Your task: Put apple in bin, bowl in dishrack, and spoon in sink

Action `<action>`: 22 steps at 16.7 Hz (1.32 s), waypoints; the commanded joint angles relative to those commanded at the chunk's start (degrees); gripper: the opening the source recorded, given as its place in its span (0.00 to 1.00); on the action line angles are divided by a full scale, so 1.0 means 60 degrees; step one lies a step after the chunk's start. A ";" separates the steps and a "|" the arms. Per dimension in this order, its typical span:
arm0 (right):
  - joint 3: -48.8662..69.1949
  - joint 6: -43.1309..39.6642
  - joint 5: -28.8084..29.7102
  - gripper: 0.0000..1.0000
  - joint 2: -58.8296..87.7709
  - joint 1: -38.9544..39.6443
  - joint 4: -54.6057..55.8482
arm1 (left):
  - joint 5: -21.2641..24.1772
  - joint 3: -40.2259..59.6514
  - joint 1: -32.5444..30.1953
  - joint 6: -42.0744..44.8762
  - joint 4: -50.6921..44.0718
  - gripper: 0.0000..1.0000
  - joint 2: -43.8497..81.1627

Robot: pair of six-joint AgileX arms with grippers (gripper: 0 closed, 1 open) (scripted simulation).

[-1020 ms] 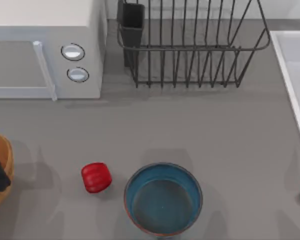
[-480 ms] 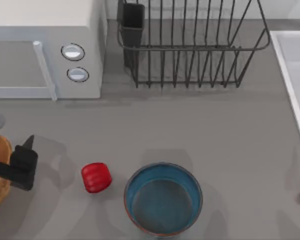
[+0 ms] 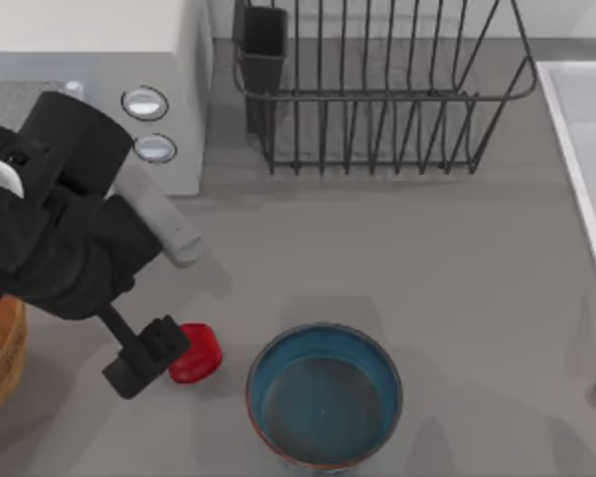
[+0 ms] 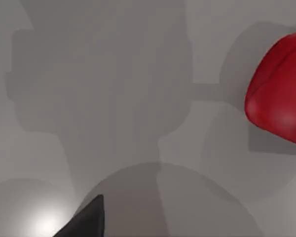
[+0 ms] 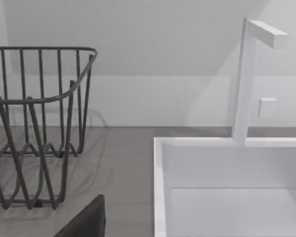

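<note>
Step in hand, as you are reading it: apple to bin.
- Left end effector [image 3: 147, 356]: hovering beside the apple [image 3: 197, 353] on the bench [image 3: 397, 248]; grip cannot be told.
- Next: you are needing to close on the apple.
- Bin [image 3: 0, 358]: left edge.
- Bowl [image 3: 324, 395]: crowding the apple's right.

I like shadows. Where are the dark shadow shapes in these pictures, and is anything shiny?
Left wrist view: big soft grey shadows cross the table beside the apple, with one bright glare spot. Top view: the left arm's shadow falls near the bowl. Right wrist view: dishrack bars cast faint lines.
</note>
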 joint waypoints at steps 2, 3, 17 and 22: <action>0.0000 0.0000 0.0000 1.00 0.0000 0.0000 0.0000 | -0.0038 0.0906 -0.0474 0.0431 -0.0726 1.00 0.1289; 0.0000 0.0000 0.0000 1.00 0.0000 0.0000 0.0000 | -0.0051 0.1304 -0.0676 0.0614 -0.1028 1.00 0.1832; 0.0000 0.0000 0.0000 1.00 0.0000 0.0000 0.0000 | -0.0056 0.2084 -0.1206 0.1188 -0.1128 1.00 0.3761; 0.0000 0.0000 0.0000 1.00 0.0000 0.0000 0.0000 | -0.0048 0.1278 -0.1133 0.1273 0.0639 1.00 0.4651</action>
